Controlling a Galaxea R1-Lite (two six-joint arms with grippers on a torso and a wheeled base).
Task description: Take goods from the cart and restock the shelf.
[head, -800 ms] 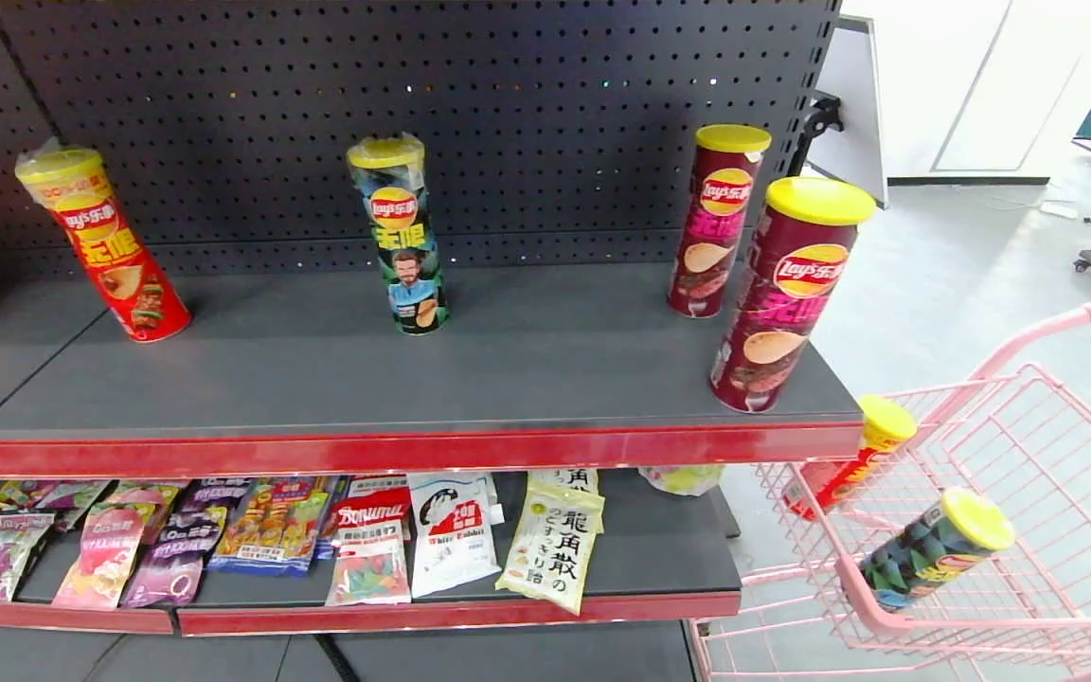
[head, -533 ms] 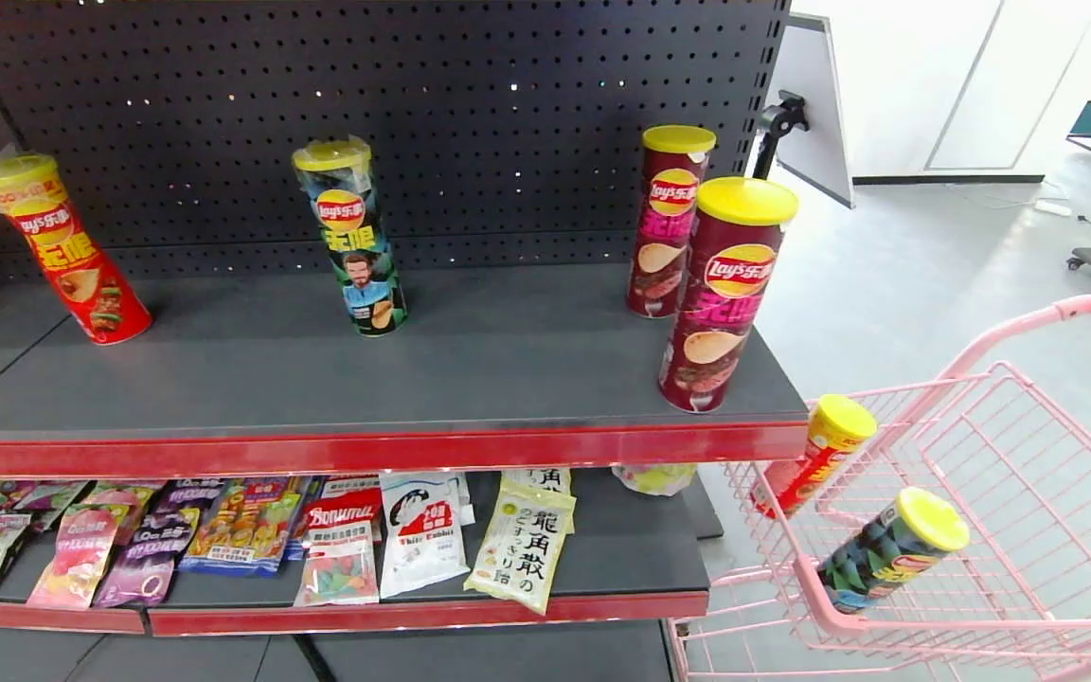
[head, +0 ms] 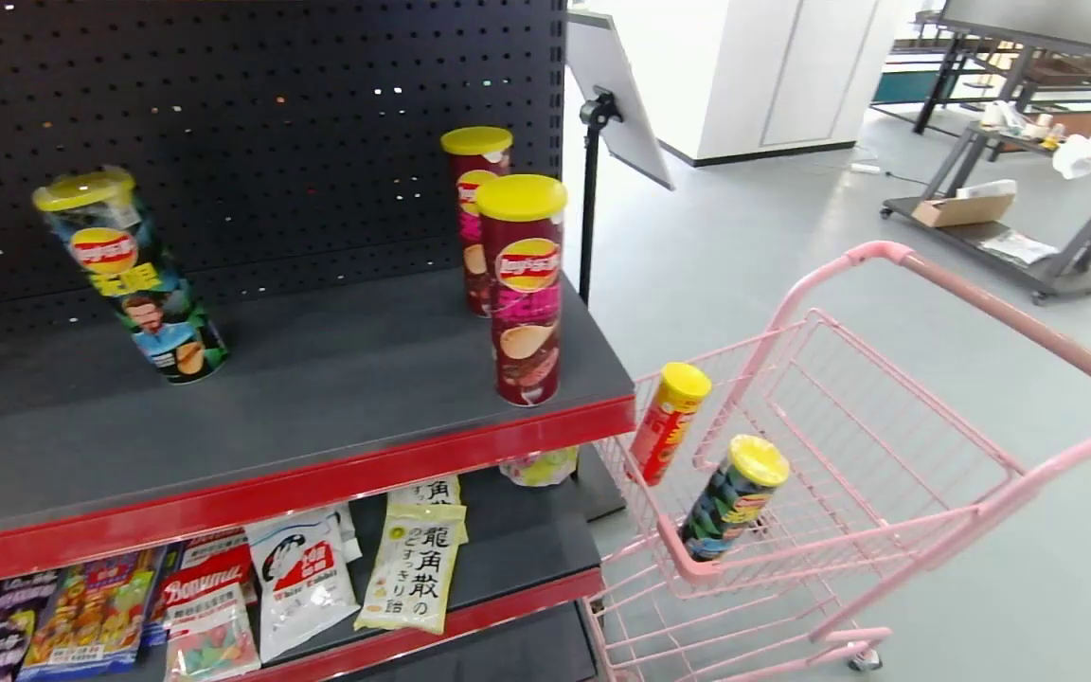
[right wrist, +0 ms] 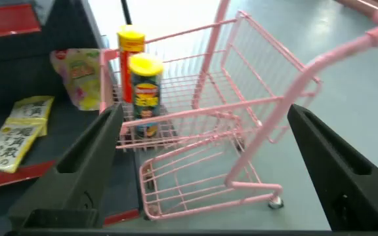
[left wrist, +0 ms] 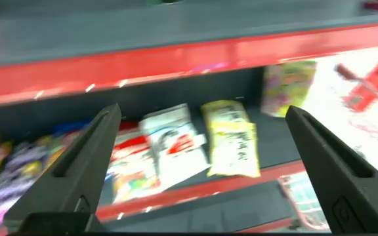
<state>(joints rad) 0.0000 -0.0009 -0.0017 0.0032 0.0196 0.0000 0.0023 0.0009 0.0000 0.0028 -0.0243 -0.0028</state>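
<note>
The head camera and both tools have swung right, toward the cart (head: pixel 886 254); the cans have kept their places. A red can (head: pixel 667 421) and a dark can (head: pixel 733 497) lean in the cart's corner just beside the shelf (head: pixel 337 379); the left tool (left wrist: pixel 202 110) and the right tool (right wrist: pixel 203 108) gape wide, holding nothing.

You are seeing even, bright room light glaring along the glossy red shelf lip (head: pixel 318 481), and pinpoints shining through the black perforated back panel (head: pixel 271 142).
</note>
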